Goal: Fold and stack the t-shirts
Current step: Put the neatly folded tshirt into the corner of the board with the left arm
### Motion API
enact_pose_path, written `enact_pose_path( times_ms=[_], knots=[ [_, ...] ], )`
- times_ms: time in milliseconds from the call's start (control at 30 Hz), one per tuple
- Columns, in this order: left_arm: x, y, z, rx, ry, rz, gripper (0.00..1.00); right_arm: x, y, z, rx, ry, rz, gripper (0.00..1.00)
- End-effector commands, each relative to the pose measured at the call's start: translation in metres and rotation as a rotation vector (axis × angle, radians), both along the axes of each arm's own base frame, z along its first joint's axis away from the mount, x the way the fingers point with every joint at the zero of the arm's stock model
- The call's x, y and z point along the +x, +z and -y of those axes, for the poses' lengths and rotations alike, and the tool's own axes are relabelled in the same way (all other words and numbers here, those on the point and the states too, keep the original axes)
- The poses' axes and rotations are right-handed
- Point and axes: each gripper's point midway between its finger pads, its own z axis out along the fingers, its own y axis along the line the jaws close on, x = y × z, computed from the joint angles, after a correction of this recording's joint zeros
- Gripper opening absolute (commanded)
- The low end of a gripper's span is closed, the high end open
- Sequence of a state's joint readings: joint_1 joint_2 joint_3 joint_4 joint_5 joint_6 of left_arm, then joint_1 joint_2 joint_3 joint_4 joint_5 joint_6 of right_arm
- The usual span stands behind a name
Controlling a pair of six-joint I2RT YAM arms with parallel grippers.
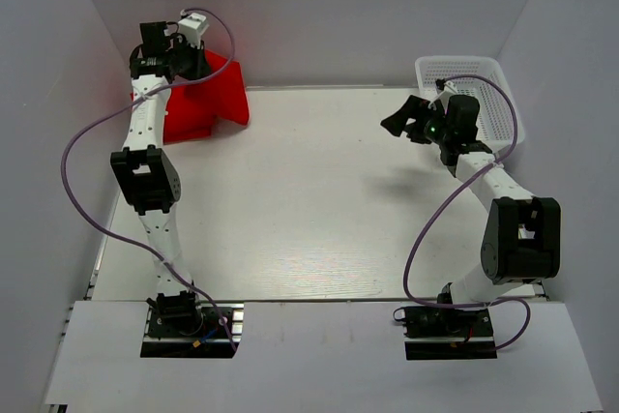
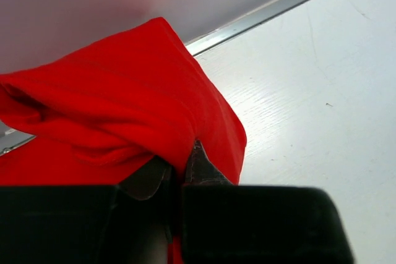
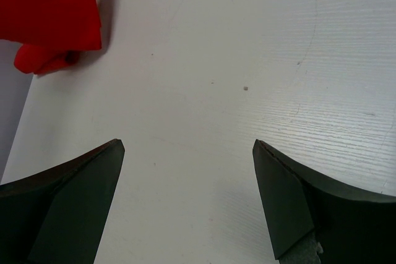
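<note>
Left tool point(image 2: 183, 166), clenched on a pinch of red cloth at the far-left corner of the worktop point(image 1: 309, 210), where the t-shirts point(image 1: 205, 103) lie bunched by the wall; their number cannot be told. Right tool point(image 3: 189, 153), released and spread wide, hangs near the basket point(image 1: 484, 84), well apart from them. Cloth judged light, limp, sagging wherever unsupported: best taken at hem or shoulder corners.
</note>
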State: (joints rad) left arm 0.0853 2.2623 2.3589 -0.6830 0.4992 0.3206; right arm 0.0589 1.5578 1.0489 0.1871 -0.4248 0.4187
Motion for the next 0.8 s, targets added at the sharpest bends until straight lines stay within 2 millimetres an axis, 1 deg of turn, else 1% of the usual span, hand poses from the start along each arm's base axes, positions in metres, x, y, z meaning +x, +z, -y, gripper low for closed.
enact_pose_path(
  times_ms=[0,33,67,100,133,167,200,233,267,300,333,367,400,467,500,533,567,600,633,667,700,733,767],
  knots=[
    [-0.005,0.072,-0.008,-0.004,-0.025,0.176,0.00,0.013,0.029,-0.001,0.019,-0.011,0.086,0.90],
    [-0.004,0.074,-0.015,-0.002,-0.013,0.186,0.00,0.013,0.031,-0.002,0.026,-0.011,0.088,0.90],
    [-0.004,0.079,-0.014,-0.004,-0.022,0.197,0.00,0.013,0.030,-0.004,0.028,-0.004,0.086,0.90],
    [-0.006,0.084,-0.021,0.008,-0.014,0.212,0.00,0.014,0.030,-0.004,0.033,-0.004,0.084,0.90],
    [-0.006,0.085,-0.030,0.010,-0.001,0.212,0.00,0.013,0.032,-0.005,0.040,0.002,0.085,0.90],
    [-0.005,0.091,-0.032,0.024,0.006,0.230,0.00,0.014,0.032,-0.006,0.045,0.007,0.086,0.90],
    [-0.005,0.096,-0.042,0.033,0.032,0.241,0.00,0.014,0.032,-0.007,0.048,0.011,0.088,0.90],
    [-0.005,0.096,-0.052,0.035,0.047,0.241,0.00,0.014,0.033,-0.008,0.051,0.013,0.090,0.90],
    [-0.005,0.099,-0.055,0.033,0.044,0.254,0.00,0.015,0.032,-0.009,0.052,0.017,0.088,0.90],
    [-0.009,0.106,-0.051,0.016,0.028,0.262,0.00,0.015,0.033,-0.010,0.056,0.019,0.088,0.90],
    [-0.009,0.108,-0.056,0.015,0.030,0.272,0.00,0.016,0.032,-0.011,0.059,0.020,0.084,0.90],
    [-0.008,0.106,-0.063,0.016,0.041,0.272,0.00,0.016,0.031,-0.012,0.061,0.022,0.083,0.90],
    [-0.010,0.113,-0.061,0.016,0.031,0.290,0.00,0.017,0.031,-0.013,0.061,0.025,0.084,0.90],
    [-0.010,0.117,-0.076,0.015,0.058,0.305,0.00,0.018,0.029,-0.015,0.065,0.032,0.078,0.90],
    [-0.011,0.123,-0.073,0.013,0.045,0.319,0.00,0.018,0.032,-0.018,0.066,0.039,0.082,0.90],
    [-0.010,0.118,-0.081,0.002,0.061,0.305,0.00,0.019,0.033,-0.019,0.066,0.041,0.085,0.90],
    [-0.011,0.118,-0.087,0.000,0.065,0.306,0.00,0.020,0.033,-0.020,0.073,0.040,0.078,0.90],
    [-0.010,0.116,-0.085,-0.004,0.055,0.306,0.00,0.021,0.032,-0.021,0.070,0.043,0.082,0.90],
    [-0.008,0.105,-0.094,-0.016,0.073,0.282,0.00,0.022,0.031,-0.022,0.069,0.041,0.079,0.90],
    [-0.009,0.105,-0.101,-0.014,0.085,0.281,0.00,0.022,0.029,-0.022,0.073,0.044,0.071,0.90],
    [-0.007,0.095,-0.102,-0.020,0.086,0.258,0.00,0.022,0.029,-0.025,0.073,0.049,0.070,0.90],
    [-0.008,0.095,-0.109,-0.019,0.098,0.258,0.00,0.023,0.030,-0.027,0.072,0.053,0.071,0.90],
    [-0.006,0.083,-0.110,-0.026,0.100,0.228,0.00,0.024,0.028,-0.028,0.075,0.056,0.065,0.90]
  ],
)
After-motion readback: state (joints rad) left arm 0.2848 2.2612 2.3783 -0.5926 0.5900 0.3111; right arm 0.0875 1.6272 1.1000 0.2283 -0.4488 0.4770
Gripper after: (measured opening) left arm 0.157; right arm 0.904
